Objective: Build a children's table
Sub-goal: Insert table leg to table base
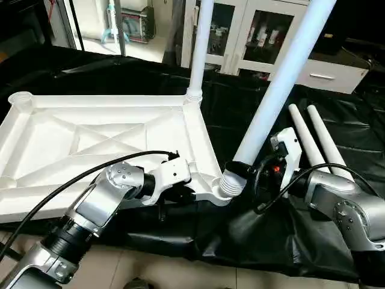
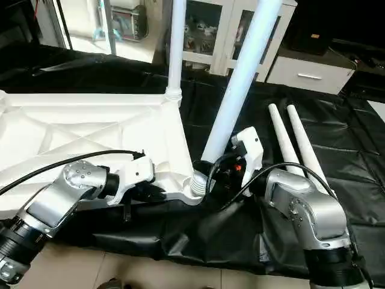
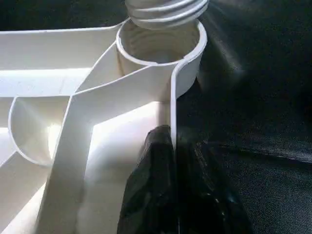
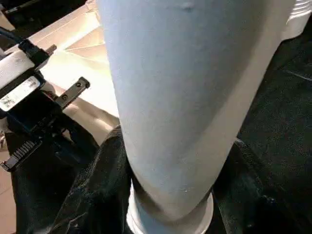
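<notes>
The children's table top (image 1: 90,141) lies upside down on a black cloth, its X-ribs facing up. One white leg (image 1: 201,48) stands upright in the far right corner socket. My left gripper (image 3: 175,185) is shut on the top's near rim, just left of the near right corner socket (image 3: 161,48). My right gripper (image 1: 248,170) is shut on a second leg (image 1: 280,78) near its lower end. This leg leans to the right, and its threaded end (image 1: 230,183) sits at the mouth of that near right socket. Two more legs (image 1: 316,141) lie side by side on the cloth at the right.
The black cloth (image 1: 252,235) hangs over the near edge, with tiled floor (image 1: 180,274) below it. Glass-door cabinets (image 1: 264,30) and a white drawer unit (image 1: 325,75) stand behind. A black cable (image 1: 90,171) loops over my left forearm.
</notes>
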